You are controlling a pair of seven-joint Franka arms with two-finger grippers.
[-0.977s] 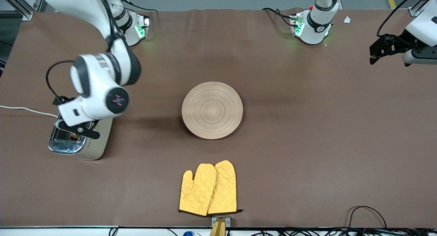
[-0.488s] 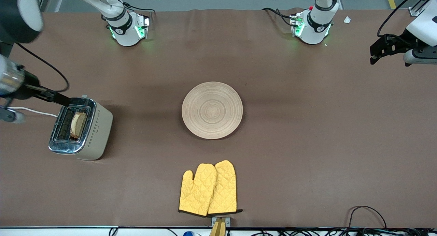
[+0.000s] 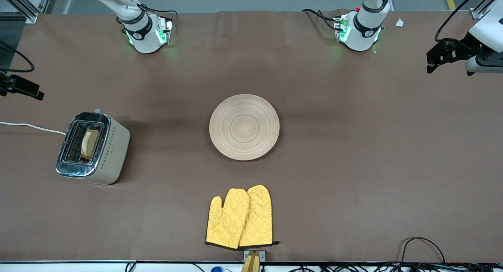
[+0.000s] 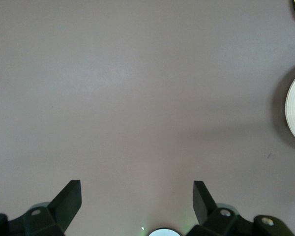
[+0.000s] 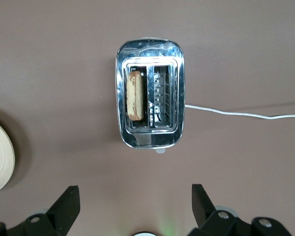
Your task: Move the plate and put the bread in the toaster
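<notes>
With the bread (image 3: 89,143) standing in the toaster (image 3: 112,154), the plate (image 3: 244,126) mid-table and both grippers — left gripper (image 4: 136,197), right gripper (image 5: 132,201) — wide and empty, we judge only a stray sweep could topple anything.

The bread (image 3: 90,144) stands in the toaster (image 3: 92,147) at the right arm's end of the worktop (image 3: 353,154). The plate (image 3: 244,126) lies mid-worktop, yellow mitts (image 3: 239,217) nearer the camera. The left tool (image 3: 442,54), seemingly spread, hangs over the left arm's end.
</notes>
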